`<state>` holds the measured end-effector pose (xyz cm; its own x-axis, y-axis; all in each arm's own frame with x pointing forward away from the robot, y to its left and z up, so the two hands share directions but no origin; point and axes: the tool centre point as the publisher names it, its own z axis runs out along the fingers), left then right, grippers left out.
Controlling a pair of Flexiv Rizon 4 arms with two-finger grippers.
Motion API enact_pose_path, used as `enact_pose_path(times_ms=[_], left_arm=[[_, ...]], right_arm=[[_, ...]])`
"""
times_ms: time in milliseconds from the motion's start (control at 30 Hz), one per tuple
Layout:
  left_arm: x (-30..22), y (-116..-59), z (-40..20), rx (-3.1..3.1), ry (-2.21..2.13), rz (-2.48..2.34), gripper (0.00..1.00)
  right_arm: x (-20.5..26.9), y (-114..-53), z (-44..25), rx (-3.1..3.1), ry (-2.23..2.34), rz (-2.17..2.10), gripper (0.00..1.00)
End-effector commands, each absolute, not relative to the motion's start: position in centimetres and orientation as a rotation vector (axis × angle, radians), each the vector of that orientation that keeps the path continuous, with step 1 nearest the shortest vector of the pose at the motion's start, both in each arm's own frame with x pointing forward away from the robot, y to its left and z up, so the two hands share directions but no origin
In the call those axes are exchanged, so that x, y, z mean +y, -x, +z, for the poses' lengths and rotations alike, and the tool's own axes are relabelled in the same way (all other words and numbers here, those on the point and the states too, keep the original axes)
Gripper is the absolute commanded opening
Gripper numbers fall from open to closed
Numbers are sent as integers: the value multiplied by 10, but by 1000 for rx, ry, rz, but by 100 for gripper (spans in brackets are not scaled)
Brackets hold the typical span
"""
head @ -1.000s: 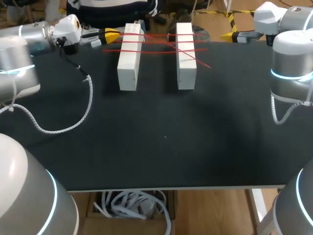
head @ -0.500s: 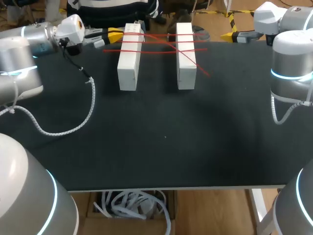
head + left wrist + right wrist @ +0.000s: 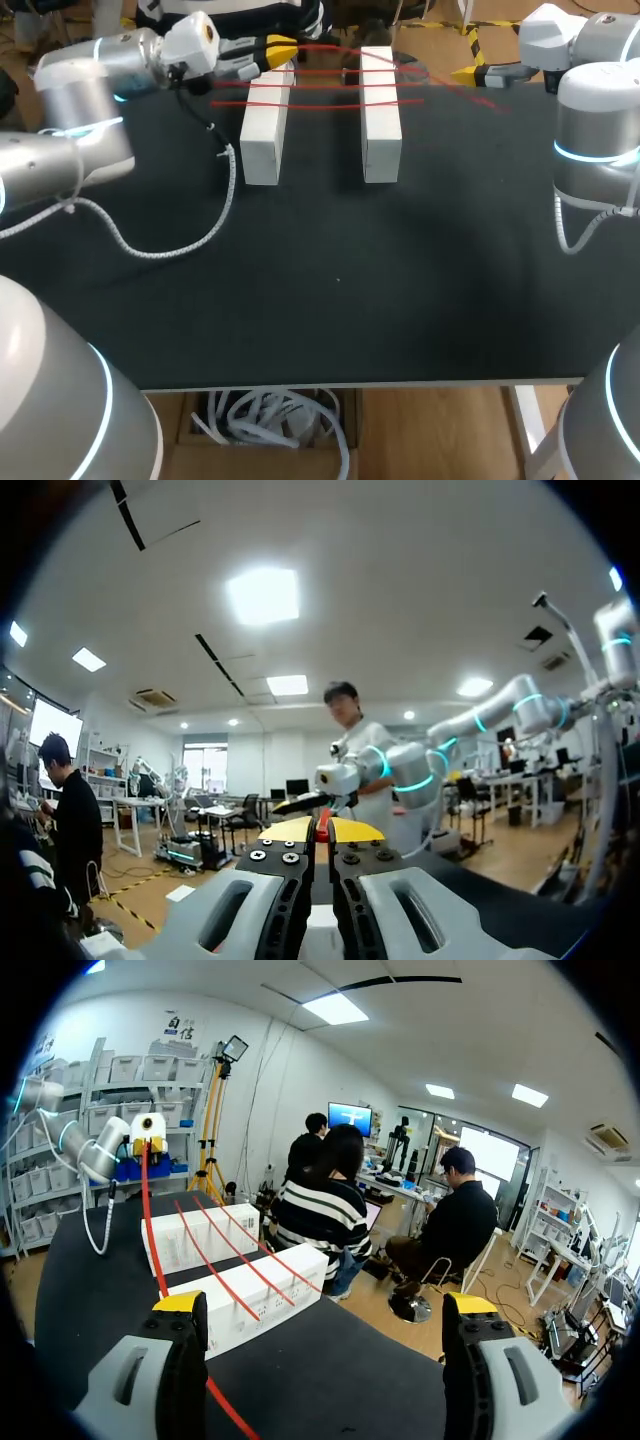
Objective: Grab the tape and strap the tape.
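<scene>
**Red tape [image 3: 330, 86] clamped in the left hand [image 3: 322, 830]; right hand [image 3: 324, 1304] wide apart**

On the black table [image 3: 330, 300], two white blocks side by side and apart: left block [image 3: 262, 140] and right block [image 3: 380, 140], long axes running near to far. Across both, strands of the tape laid side to side, square to the blocks' length. One more strand from the left hand, at the far end of the left block, arching over the far end of the right block and slanting down toward the table's far right corner, near the right hand.

From the head view alone, no telling how either hand's fingers stand.

Settled for the left by the left wrist view: yellow tips pressed together on the tape, a sliver of red showing between them, and the right arm [image 3: 400, 765] ahead across the table.

Settled for the right by the right wrist view: fingers far apart, gripping nothing. Shown there only: the loose strand coming from the left hand straight toward the right hand and passing just beside one finger. Touching or not, unclear.
</scene>
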<state>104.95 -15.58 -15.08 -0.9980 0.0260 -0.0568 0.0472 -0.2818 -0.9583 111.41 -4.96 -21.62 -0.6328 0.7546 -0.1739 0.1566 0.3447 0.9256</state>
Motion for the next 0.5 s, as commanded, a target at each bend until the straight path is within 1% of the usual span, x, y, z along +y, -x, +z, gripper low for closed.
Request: enact_pose_path(times_ms=[33,233,500], left_arm=[[-169,-1048,-145,1871,-90,-2497,0],[-178,-1049,-148,1885,-17,-2480,0],[-182,-1047,-148,1852,-26,-2514,0]], right_arm=[[-50,-1114,-216,2014,-793,1290,100],[-50,-1114,-216,2014,-793,1290,100],[-50,-1114,-216,2014,-793,1290,100]])
